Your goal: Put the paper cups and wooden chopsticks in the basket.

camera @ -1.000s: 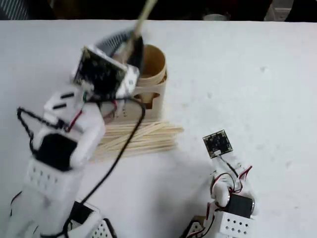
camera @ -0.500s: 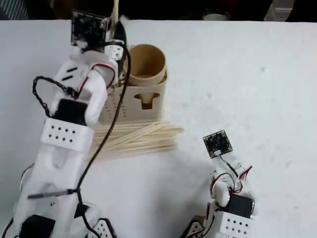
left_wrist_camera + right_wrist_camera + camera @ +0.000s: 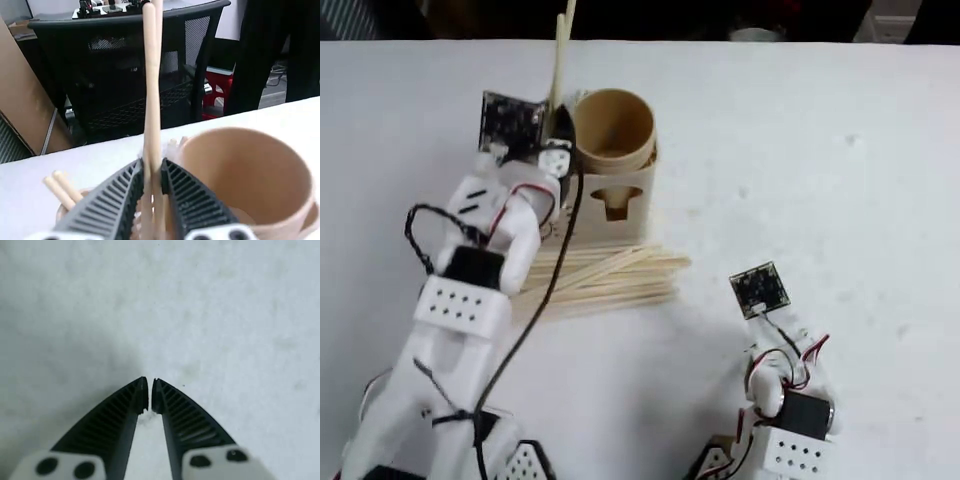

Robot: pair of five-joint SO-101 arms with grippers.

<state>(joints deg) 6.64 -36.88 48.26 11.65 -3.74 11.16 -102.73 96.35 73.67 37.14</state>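
Paper cup [image 3: 612, 125] in basket [image 3: 582, 215]; left hand [image 3: 152, 167] clamped on chopstick pair [image 3: 151, 100] abv it; pile [image 3: 610, 278] on tabletop [image 3: 820, 150] to go; right hand [image 3: 149, 395] closed, empty.

Held chopsticks [image 3: 561, 45] run off the 12 o'clock edge of the high view; the left arm [image 3: 470, 270] hides the 9 o'clock side of the basket [image 3: 620, 205] and of the chopstick pile [image 3: 620, 275].

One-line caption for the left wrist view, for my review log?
Left gripper, black ribbed fingers shut on pale wooden chopsticks, holds them upright beside a tan paper cup.
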